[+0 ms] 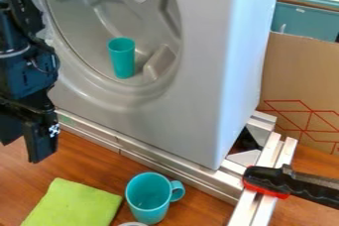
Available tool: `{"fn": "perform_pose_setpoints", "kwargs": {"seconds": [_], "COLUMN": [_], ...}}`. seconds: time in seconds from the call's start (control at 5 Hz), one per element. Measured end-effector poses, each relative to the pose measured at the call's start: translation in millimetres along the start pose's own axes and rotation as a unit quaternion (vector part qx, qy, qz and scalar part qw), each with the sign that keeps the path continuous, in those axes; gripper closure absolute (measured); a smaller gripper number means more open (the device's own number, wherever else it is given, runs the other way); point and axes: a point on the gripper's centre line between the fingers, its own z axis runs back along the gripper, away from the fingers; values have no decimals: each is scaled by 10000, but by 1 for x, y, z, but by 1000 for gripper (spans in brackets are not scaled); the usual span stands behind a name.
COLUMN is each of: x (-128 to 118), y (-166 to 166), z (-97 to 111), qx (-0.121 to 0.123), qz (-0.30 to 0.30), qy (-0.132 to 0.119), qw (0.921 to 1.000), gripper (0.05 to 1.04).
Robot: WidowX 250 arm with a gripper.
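Note:
At the left edge my gripper (21, 140) hangs above the wooden table, its two fingers apart with nothing between them. Right of it stands a grey machine front (173, 116) with a round recess. A teal cup (122, 59) stands upright inside that recess, on its lower part. Below and to the right of my gripper, a teal mug (147, 197) sits on the table with its handle to the right. A folded green cloth (73, 205) lies left of the mug, nearer to my gripper.
Metal rails (169, 166) run along the machine's base. A black and red clamp (288, 184) grips them at the lower right. Behind stands a cardboard panel (298, 79) with red lines. Part of a round light object (132, 224) shows at the bottom edge.

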Motion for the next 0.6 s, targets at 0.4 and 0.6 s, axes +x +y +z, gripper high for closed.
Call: {"fn": "perform_pose_setpoints", "kwargs": {"seconds": [0.4,0.6], "x": [18,38], "y": [9,36], "z": [11,44], "qx": [72,226], "qz": [-40,223], "qy": [-354,-1063], "qw": [9993,9938], "gripper": [83,83]}}
